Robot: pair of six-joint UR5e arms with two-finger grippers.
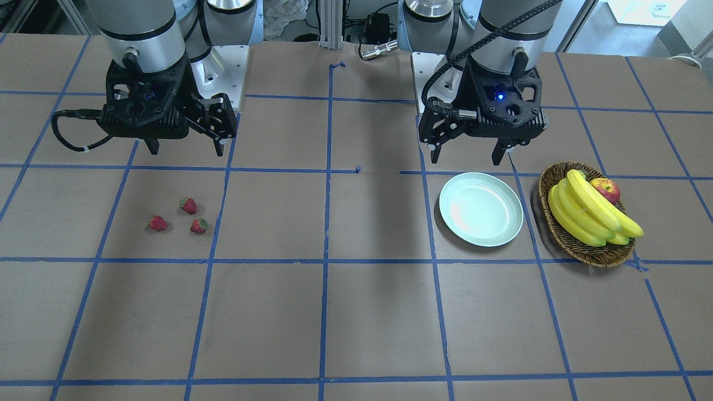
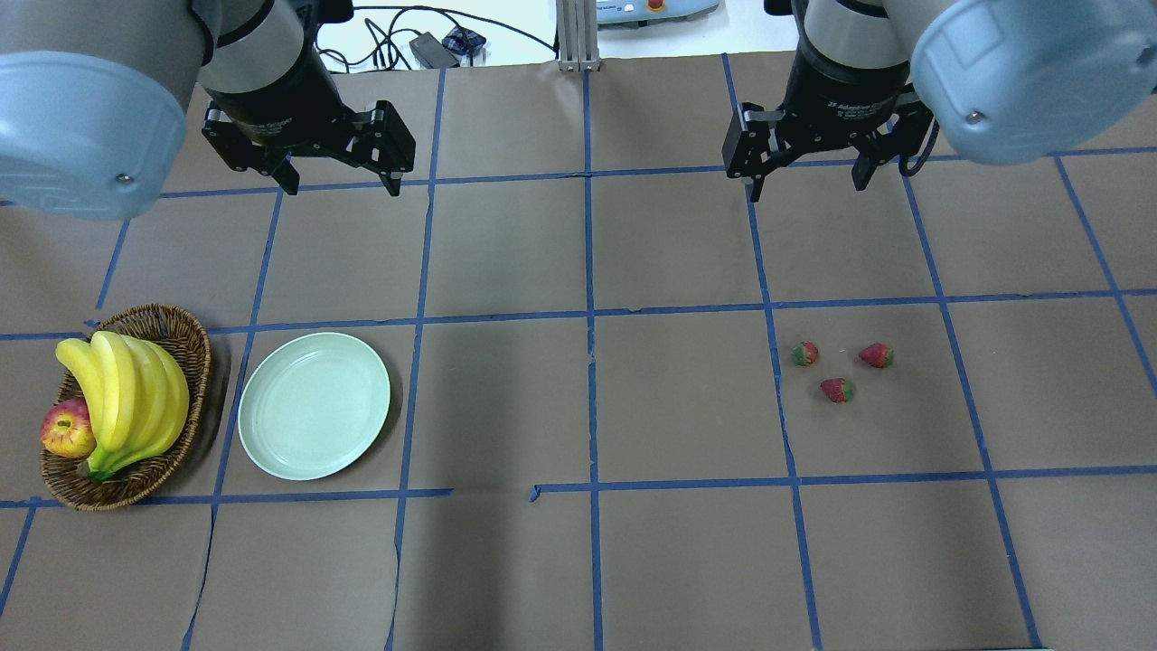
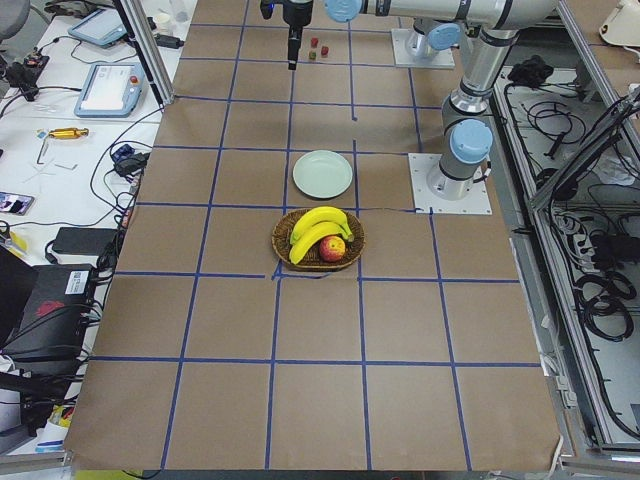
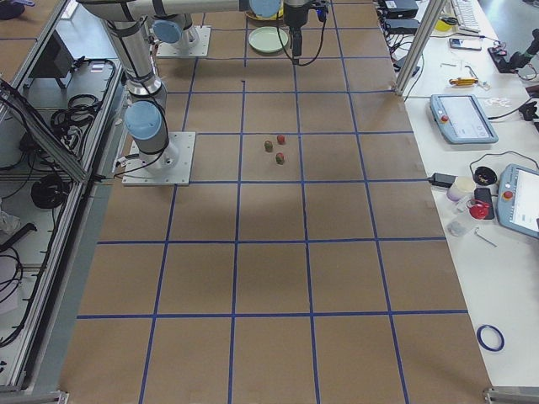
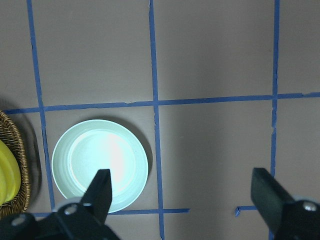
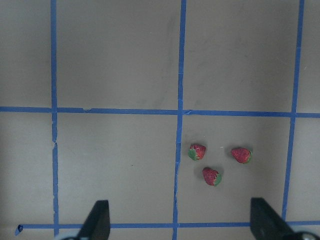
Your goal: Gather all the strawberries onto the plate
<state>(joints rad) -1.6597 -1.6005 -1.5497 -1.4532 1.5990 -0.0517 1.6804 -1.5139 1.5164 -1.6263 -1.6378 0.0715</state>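
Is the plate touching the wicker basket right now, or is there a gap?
Apart. The overhead view shows a strip of bare table between the plate and the basket. The left wrist view shows the same gap.

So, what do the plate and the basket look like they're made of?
The plate: pale mint, smooth and glossy, probably plastic or glazed ceramic, I can't tell which; a bright glare patch sits on its surface. The basket: brown woven wicker or rattan, matte; braided strands show along its rim.
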